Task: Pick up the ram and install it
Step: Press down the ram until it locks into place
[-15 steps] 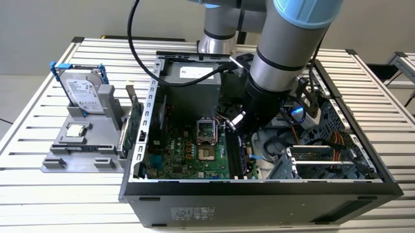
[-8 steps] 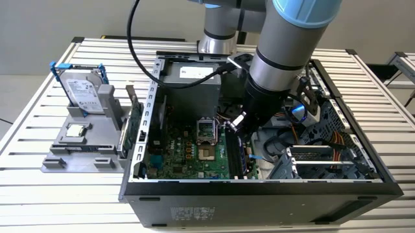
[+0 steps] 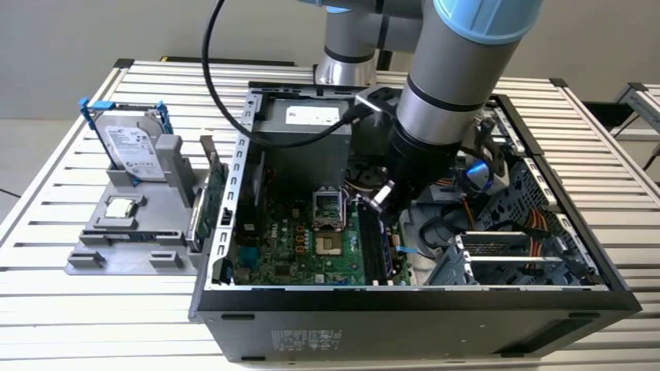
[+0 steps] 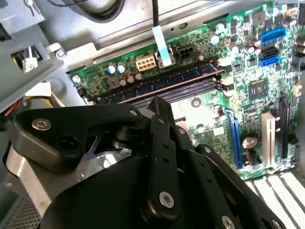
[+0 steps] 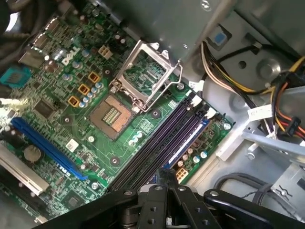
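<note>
Since the ram lies along the outermost memory slot of the motherboard inside the computer case, the pick-up looks finished and the work appears to be at the seating stage. The gripper hangs low inside the case, directly over that slot. Its fingers are drawn together with nothing between them, and their tip is at or just above the stick's upper edge; whether they actually touch it I cannot tell. By my judgement, any press here calls for a straight, even push along the stick so that both end latches catch; whether they have closed is not clear. Inside the case the processor socket stands empty with its frame lifted, and bundled cables lie toward the drive bays. Outside the case, at the exterior view's left, a grey holder carries an upright hard drive, a small processor chip and a green card on edge nearest the case wall.
</note>
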`<state>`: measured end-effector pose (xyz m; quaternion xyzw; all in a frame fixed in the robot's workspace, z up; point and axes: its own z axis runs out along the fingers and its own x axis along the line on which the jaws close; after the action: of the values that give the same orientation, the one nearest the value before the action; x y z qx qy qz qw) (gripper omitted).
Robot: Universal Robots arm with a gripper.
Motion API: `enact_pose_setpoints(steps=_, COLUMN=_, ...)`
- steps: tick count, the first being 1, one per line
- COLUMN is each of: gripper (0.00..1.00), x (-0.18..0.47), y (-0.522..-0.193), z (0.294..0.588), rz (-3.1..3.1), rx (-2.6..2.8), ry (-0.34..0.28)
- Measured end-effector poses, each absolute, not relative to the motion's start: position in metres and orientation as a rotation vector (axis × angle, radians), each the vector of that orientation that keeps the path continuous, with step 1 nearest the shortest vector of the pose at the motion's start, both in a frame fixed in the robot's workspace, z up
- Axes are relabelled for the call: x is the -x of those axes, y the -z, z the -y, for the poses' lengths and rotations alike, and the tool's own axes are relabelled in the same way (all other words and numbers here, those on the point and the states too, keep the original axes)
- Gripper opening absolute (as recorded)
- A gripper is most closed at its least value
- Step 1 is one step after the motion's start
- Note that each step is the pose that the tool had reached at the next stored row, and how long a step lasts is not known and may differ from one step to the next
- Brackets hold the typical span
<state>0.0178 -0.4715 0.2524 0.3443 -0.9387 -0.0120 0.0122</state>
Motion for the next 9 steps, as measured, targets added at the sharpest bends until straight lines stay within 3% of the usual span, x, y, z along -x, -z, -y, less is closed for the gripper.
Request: enact_pose_setpoints(steps=9, gripper=0.00, x=-0.0178, y=-0.2522, z=0.4703, rz=2.851, rx=-1.256, ry=0.035)
